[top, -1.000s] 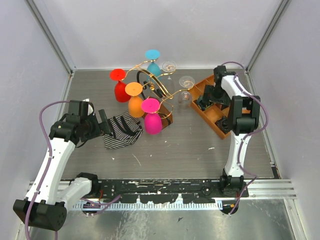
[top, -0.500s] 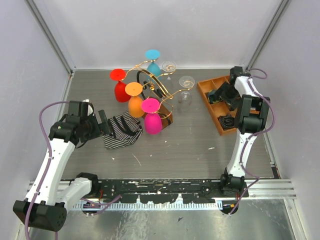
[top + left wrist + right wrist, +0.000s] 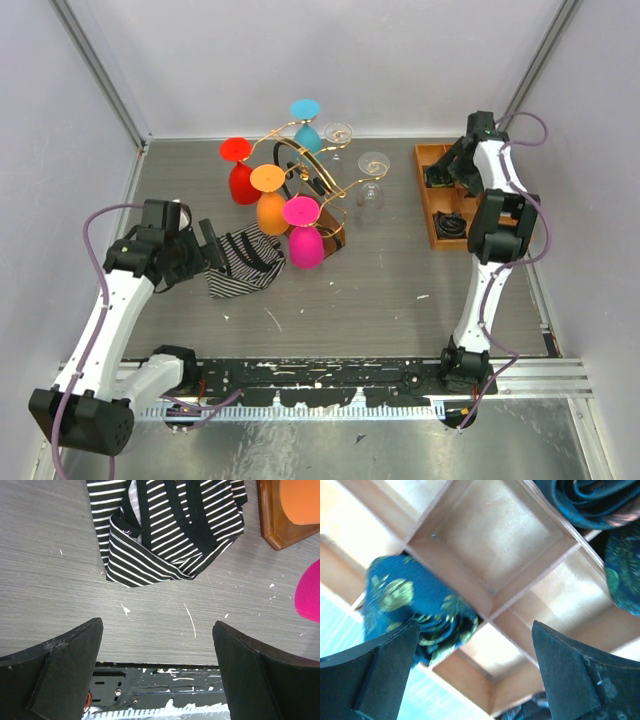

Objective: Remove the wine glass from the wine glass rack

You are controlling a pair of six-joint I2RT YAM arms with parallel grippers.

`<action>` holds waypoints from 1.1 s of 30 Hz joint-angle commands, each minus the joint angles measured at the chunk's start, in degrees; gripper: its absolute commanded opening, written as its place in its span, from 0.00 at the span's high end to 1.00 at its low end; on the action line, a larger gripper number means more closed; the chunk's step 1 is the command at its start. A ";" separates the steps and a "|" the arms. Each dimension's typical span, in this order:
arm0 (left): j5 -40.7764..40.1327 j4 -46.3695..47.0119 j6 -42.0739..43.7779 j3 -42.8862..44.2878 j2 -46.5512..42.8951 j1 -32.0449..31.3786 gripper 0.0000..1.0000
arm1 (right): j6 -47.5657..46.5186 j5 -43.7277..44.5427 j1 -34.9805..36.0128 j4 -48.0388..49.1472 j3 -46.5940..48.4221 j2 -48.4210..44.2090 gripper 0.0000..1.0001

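From above, the grey wood-grain table (image 3: 380,290) carried white scuffs, and a black, paint-chipped rail (image 3: 330,372) ran along its near edge. Pale walls (image 3: 330,60) closed in the far side and both flanks, with metal posts rising in the far corners. The wine glass rack (image 3: 318,188) stood just left of centre. Red (image 3: 241,181), orange (image 3: 271,210), pink (image 3: 305,245), blue (image 3: 307,133) and clear (image 3: 371,194) wine glasses hung from it, feet upward. A striped cloth (image 3: 243,262) lay crumpled near and left of the rack. The left gripper (image 3: 208,250) sat just left of the cloth. The right gripper (image 3: 440,176) reached over the orange-brown tray (image 3: 436,238) at the far right.

In the left wrist view, the left gripper (image 3: 157,625) had its fingers spread wide above bare, scratched tabletop. The cloth lay beyond them, and the rack's wooden base (image 3: 272,527) showed at upper right.

In the right wrist view, the right gripper (image 3: 475,625) was likewise spread wide over the tray's wooden dividers (image 3: 485,605). A blue patterned fabric roll (image 3: 415,610) filled one compartment.
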 commanded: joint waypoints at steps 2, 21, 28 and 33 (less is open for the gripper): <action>-0.45 2.59 -5.73 -1.73 3.84 0.14 0.02 | -5.45 -4.57 0.75 6.75 -3.01 -18.45 0.00; -2.04 21.13 -15.67 1.79 29.66 -3.52 0.02 | -14.16 -15.97 7.30 8.58 -12.09 -50.57 0.00; -2.58 20.79 -17.79 4.36 38.75 -5.32 0.02 | -14.40 -16.44 7.30 7.65 -12.60 -50.61 0.00; -7.65 10.81 -17.33 10.50 47.12 -4.29 0.02 | -15.24 -15.96 7.29 7.11 -13.37 -51.15 0.00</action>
